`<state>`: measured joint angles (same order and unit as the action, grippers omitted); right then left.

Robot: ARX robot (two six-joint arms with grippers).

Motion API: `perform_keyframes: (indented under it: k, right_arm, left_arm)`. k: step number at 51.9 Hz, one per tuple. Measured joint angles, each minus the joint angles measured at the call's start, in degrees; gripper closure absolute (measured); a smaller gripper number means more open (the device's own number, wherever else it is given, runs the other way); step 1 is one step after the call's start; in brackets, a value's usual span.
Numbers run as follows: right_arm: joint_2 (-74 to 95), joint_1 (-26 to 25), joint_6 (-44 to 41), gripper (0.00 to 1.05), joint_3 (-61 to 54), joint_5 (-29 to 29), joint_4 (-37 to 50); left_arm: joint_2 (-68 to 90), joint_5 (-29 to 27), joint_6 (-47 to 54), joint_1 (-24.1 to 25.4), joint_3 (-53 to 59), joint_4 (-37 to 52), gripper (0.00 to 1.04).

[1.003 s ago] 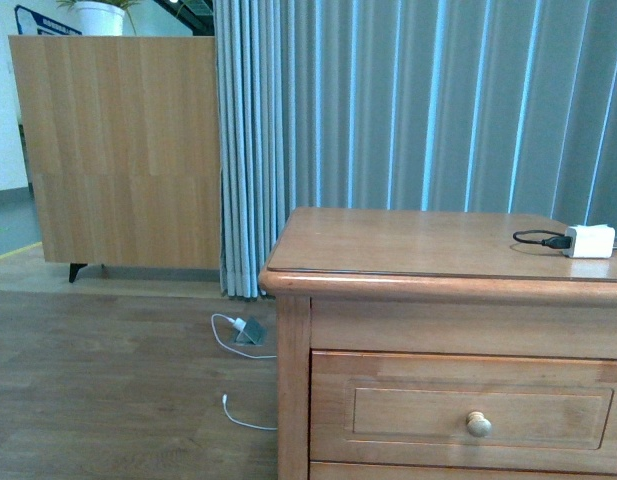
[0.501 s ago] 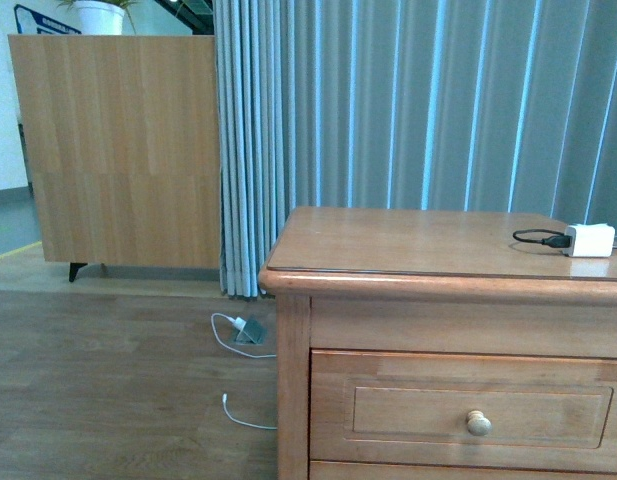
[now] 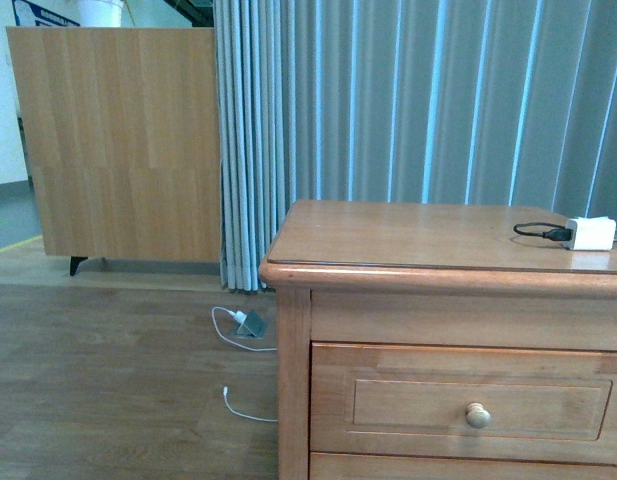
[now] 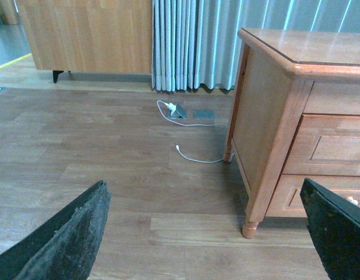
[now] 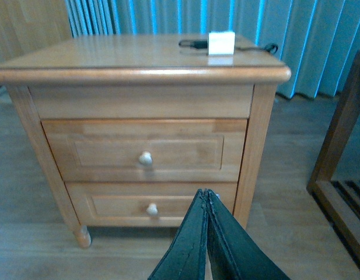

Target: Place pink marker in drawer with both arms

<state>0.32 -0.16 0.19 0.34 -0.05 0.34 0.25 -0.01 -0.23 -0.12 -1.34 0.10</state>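
The honey-brown drawer [image 3: 468, 400] is shut in the wooden nightstand [image 3: 428, 240], with one round pale knob [image 3: 477, 415]. It also shows in the right wrist view [image 5: 144, 149], above a lower drawer front [image 5: 150, 207]. The pink marker is out of view in every frame. Neither arm shows in the front view. My left gripper [image 4: 206, 224] is open and empty above the floor, to the left of the nightstand [image 4: 267, 128]. My right gripper [image 5: 205, 195] is shut with nothing seen in it, in front of the nightstand at about the lower drawer's height.
A white charger block [image 3: 589, 233] with a black cable lies on the nightstand top at the right. A white cable [image 3: 238, 325] lies on the wood floor by a blue-grey curtain [image 3: 418, 100]. A wooden panel [image 3: 118, 140] stands at the left. A dark wooden frame [image 5: 340, 157] stands right of the nightstand.
The front view has shifted a little: the nightstand and the wooden panel sit slightly higher in the picture than before. Nothing in the scene has moved.
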Motion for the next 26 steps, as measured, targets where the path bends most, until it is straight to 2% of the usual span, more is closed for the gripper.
perform_keyframes:
  k: [17,18,21,26]
  right_arm:
    - [0.0,0.0,0.0,1.03,0.0,0.0,-0.3]
    - [0.0,0.0,-0.1,1.02,0.0,0.0,-0.3]
    - [0.0,0.0,-0.1,0.86,0.0,0.0,-0.3]
    - [0.0,0.0,-0.1,0.69,0.0,0.0,-0.3]
  left_arm:
    - [0.0,0.0,0.0,0.0,0.0,0.0,0.06]
    - [0.0,0.0,0.0,0.0,0.0,0.0,0.06]
    - [0.0,0.0,0.0,0.0,0.0,0.0,0.06]
    - [0.0,0.0,0.0,0.0,0.0,0.0,0.06]
